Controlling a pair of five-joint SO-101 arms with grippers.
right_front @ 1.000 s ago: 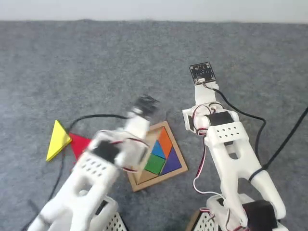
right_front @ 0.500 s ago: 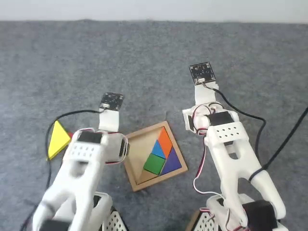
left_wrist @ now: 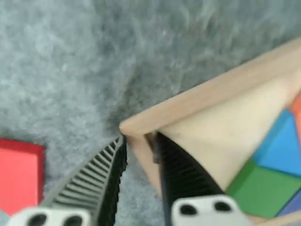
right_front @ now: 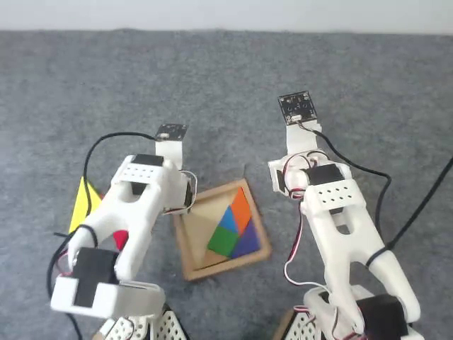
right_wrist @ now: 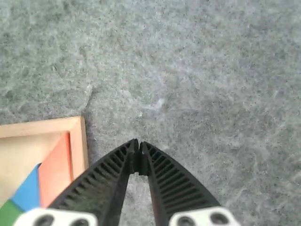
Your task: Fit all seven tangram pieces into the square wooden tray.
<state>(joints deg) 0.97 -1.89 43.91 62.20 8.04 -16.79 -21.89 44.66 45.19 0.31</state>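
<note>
The square wooden tray (right_front: 262,223) lies between the two arms and holds orange (right_front: 243,207), blue (right_front: 228,221), green (right_front: 223,243) and purple (right_front: 248,241) pieces. A bare patch of its floor lies on the left. My left gripper (left_wrist: 139,140) straddles the tray wall (left_wrist: 211,89) at its left corner. One finger is outside, one inside, and they are closing on the rim. A yellow triangle (right_front: 84,202) and a red piece (left_wrist: 19,174) lie on the carpet to the left of the tray. My right gripper (right_wrist: 139,144) is shut with nothing in it, over carpet beside the tray's far corner (right_wrist: 83,141).
Grey carpet (right_front: 106,145) covers the whole table. Black cables (right_front: 425,202) run from the left arm and from the right arm. The far half of the carpet is open room.
The left arm swung left off the tray, then came down on the tray's left corner and began closing on its wall. The tray has shifted slightly. The right arm has kept still.
</note>
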